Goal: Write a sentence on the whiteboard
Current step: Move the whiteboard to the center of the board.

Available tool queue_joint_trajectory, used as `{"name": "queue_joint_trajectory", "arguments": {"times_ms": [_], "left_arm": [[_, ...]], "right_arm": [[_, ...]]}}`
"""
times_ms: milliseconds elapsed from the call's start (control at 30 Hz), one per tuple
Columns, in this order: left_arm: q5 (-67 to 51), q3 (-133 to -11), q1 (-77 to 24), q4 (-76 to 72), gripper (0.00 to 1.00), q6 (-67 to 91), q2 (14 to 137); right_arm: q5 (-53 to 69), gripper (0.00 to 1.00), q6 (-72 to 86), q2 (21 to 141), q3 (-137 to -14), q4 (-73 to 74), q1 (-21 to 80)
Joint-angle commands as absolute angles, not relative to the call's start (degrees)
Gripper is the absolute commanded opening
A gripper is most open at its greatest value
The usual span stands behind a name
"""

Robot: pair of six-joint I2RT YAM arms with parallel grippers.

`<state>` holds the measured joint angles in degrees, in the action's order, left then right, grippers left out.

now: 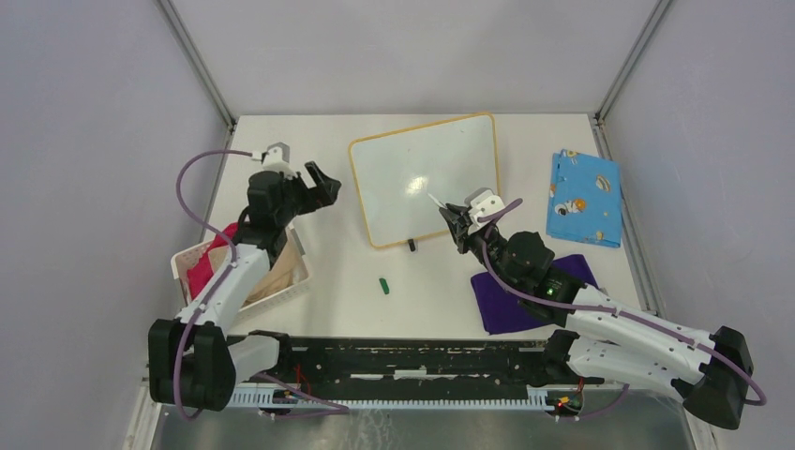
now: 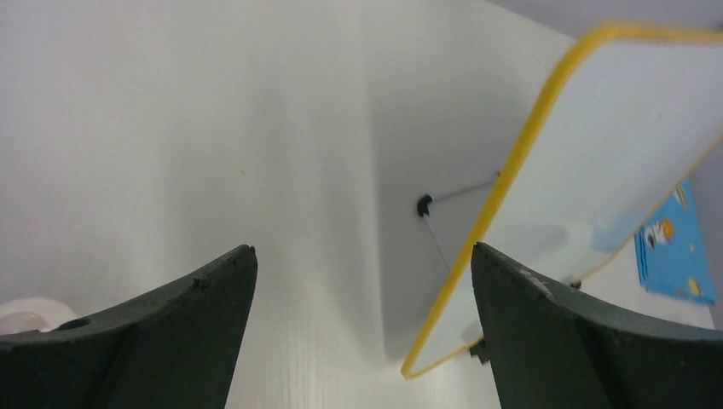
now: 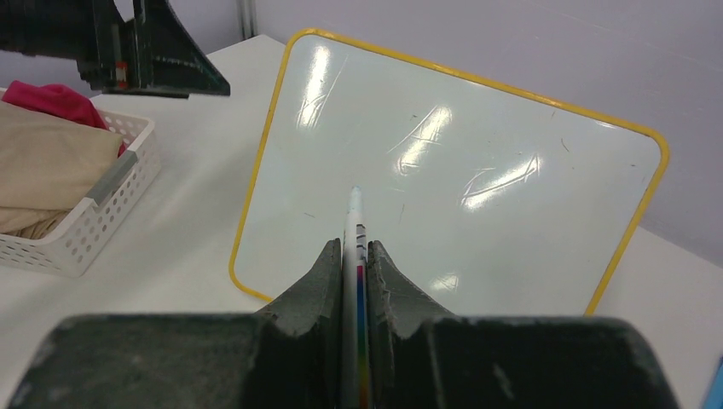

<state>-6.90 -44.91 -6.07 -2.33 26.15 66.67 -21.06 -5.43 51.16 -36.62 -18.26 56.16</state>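
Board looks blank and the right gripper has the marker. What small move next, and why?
Probably ease the right gripper forward until the marker tip meets the whiteboard. The marker is clamped in its jaws, tip aimed at the board but apparently short of it, and no writing shows yet.

Left arm [image 1: 228, 283] reaches forward, left gripper [image 1: 324, 181] spread wide and holding nothing. Right arm [image 1: 623, 325] angles in toward centre, right gripper [image 3: 354, 249] pinched tight on a marker [image 3: 355, 217].
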Motion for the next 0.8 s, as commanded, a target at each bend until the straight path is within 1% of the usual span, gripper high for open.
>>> {"name": "queue_joint_trajectory", "arguments": {"times_ms": [0,67,300,400,600,767], "left_arm": [[-17.9,-36.9,-8.9,-17.9,1.0,19.3,64.0],[-22.5,-35.7,-8.9,-19.4,1.0,18.8,65.7],[-37.0,-36.0,-8.9,-26.2,0.93,20.4,74.2],[-38.4,-34.8,-8.9,-30.1,0.91,21.1,76.7],[-38.9,-34.8,-8.6,-32.1,0.89,20.9,82.1],[-44.2,-36.8,-7.5,-34.4,0.83,23.0,86.5]], "right_arm": [[-21.7,0.0,-5.9,50.4,-36.8,-20.5,56.5],[-21.8,0.0,-5.9,50.5,-36.7,-20.6,56.4],[-21.9,0.0,-6.1,50.3,-36.4,-20.6,56.4],[-22.2,0.0,-6.2,50.3,-36.2,-20.7,56.4],[-22.2,0.0,-6.4,50.5,-36.3,-20.8,56.4],[-22.2,0.0,-6.7,50.4,-36.3,-20.8,56.5]]}}
